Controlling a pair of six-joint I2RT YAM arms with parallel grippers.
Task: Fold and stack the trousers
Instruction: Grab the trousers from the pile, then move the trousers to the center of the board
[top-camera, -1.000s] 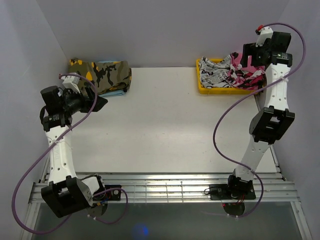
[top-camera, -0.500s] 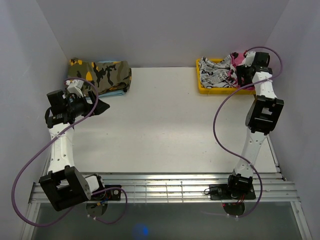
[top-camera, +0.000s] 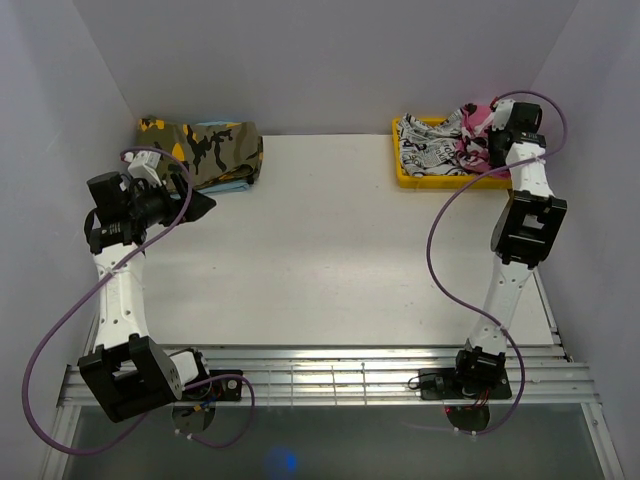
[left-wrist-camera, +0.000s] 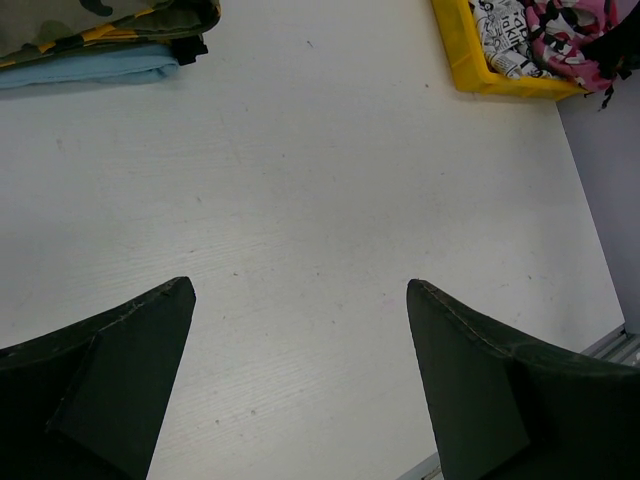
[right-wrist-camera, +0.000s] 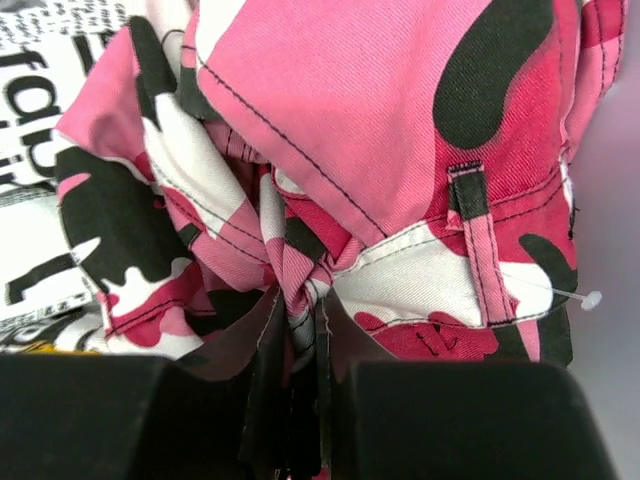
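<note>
The trousers (right-wrist-camera: 380, 150) lie bunched in the yellow tray (top-camera: 430, 180) at the table's far right corner, beside a white garment with black print (top-camera: 430, 150). The right gripper (right-wrist-camera: 300, 340) is pinched tight on a gathered fold of the pink camouflage cloth; whether the cloth is lifted off the tray is hard to tell. The white table (top-camera: 330, 250) is faintly grained and enclosed by plain pale grey walls (top-camera: 330, 60). In the far left corner sits an olive-and-orange camouflage garment (top-camera: 205, 150) on a light blue cloth (left-wrist-camera: 90, 68). The left gripper (left-wrist-camera: 300, 380) hangs over the table's left side, fingers spread wide, holding nothing.
</note>
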